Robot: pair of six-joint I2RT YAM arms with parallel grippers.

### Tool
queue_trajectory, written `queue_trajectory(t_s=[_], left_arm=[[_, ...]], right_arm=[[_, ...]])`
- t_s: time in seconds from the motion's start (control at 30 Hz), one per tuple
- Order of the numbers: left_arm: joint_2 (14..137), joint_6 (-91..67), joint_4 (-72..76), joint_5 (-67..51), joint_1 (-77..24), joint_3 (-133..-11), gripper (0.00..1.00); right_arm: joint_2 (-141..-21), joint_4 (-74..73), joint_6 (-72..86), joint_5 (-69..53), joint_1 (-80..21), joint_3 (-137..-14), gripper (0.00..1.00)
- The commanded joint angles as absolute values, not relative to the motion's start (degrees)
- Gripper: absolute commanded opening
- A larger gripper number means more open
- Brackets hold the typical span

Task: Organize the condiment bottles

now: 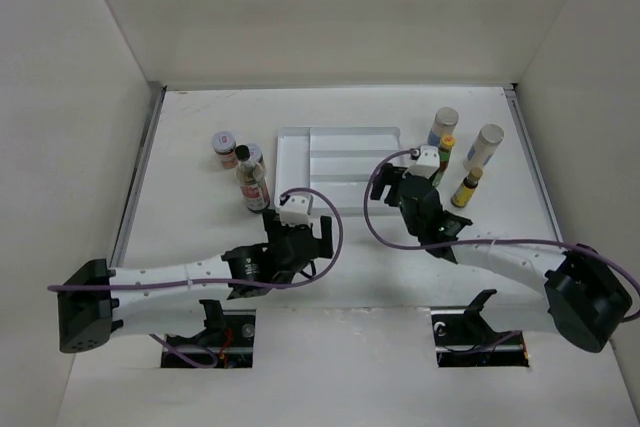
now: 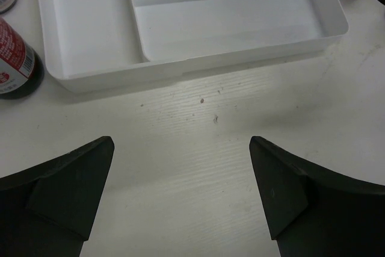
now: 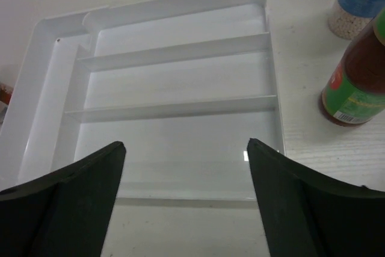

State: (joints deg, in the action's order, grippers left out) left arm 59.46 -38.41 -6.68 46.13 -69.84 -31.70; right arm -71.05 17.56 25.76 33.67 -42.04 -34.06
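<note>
Condiment bottles [image 1: 486, 146]: seven counted, all upright on the table [image 1: 190, 209], all outside the tray [image 1: 300, 162], in two groups.

Left group, just beside the tray's left edge:
- You had a red-labelled jar [image 1: 224, 147] farthest left.
- The black-capped bottle [image 1: 252, 185] stood nearest the arms.
- Close behind it was what looked like a second jar [image 1: 251, 154]. It was partly hidden, so treat that entry as tentative.

Right group, past the tray's right edge:
- You had a blue-labelled shaker [image 1: 443, 127] at the far side.
- A green-labelled bottle [image 1: 446, 150] with a yellow cap stood just in front of it.
- A second shaker [image 1: 487, 142] stood further right.
- A slim yellow-capped bottle [image 1: 467, 188] stood nearest the arms.

Tray: white, with one long compartment down its left side and three cross compartments beside it.

Left gripper [image 2: 180, 148]: yours hung over bare table, just short of the tray's near wall. Its fingers were spread wide and gripped nothing. The black-capped bottle sat off to its left, well apart.

Right gripper [image 3: 186, 145]: yours hung above the near right part of the tray. Its fingers were likewise spread, with only the tray floor showing between them. The green-labelled bottle stood to its right on the table, clear of the fingers.
</note>
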Motion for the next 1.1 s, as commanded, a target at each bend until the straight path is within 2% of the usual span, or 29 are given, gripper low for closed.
queue_trajectory(t_s=[0.0,0.13,0.2,0.3,0.4,0.57,0.6,0.67,0.7,0.77,0.9,0.97,1.07], left_arm=[[56.7,-39.7,-9.7,47.7,-69.9,-34.7,1.0],[52.3,-39.0,-12.9,50.1,-69.5,-36.2,1.0],[51.2,-38.2,-16.9,51.6,-69.3,-39.6,1.0],[50.4,-33.4,-21.4,56.1,-69.4,-47.1,1.0],[49.0,-26.3,-21.4,62.2,-70.6,-53.8,1.0],[46.4,-16.4,-14.8,65.9,-68.3,-58.7,1.0],[46.1,-14.4,-13.6,65.9,-67.0,-59.2,0.89],[45.2,-11.6,-11.7,66.4,-64.7,-59.7,0.46],[44.9,-10.6,-11.1,66.8,-62.8,-59.7,0.39],[45.5,-9.9,-11.7,65.7,-58.9,-60.1,0.43],[51.3,-10.5,-16.2,60.8,-52.7,-62.2,0.77],[54.4,-11.5,-18.0,58.7,-50.4,-63.1,0.82],[57.3,-13.6,-19.0,53.5,-45.2,-63.1,0.83]], right_arm=[[-68.4,24.0,26.5,35.4,-42.6,-33.3,0.83],[-63.3,27.0,26.8,33.4,-43.0,-30.2,0.41],[-61.4,29.1,26.7,32.7,-43.0,-28.1,0.31],[-59.0,30.7,26.9,30.6,-41.6,-25.8,0.26],[-57.5,31.0,27.8,29.0,-39.9,-24.8,0.32],[-58.9,30.8,28.3,28.3,-39.2,-25.1,0.66],[-59.3,30.6,28.3,28.2,-39.2,-25.3,0.7],[-60.5,30.5,28.3,28.0,-39.5,-25.8,0.79],[-61.0,30.5,28.3,27.9,-39.5,-26.1,0.81],[-62.0,30.4,28.1,27.8,-39.5,-26.7,0.84],[-63.3,30.3,27.6,27.7,-40.6,-27.4,0.88],[-63.8,30.3,27.4,27.7,-40.6,-27.5,0.88],[-64.2,30.3,27.3,27.7,-40.6,-27.6,0.89]])
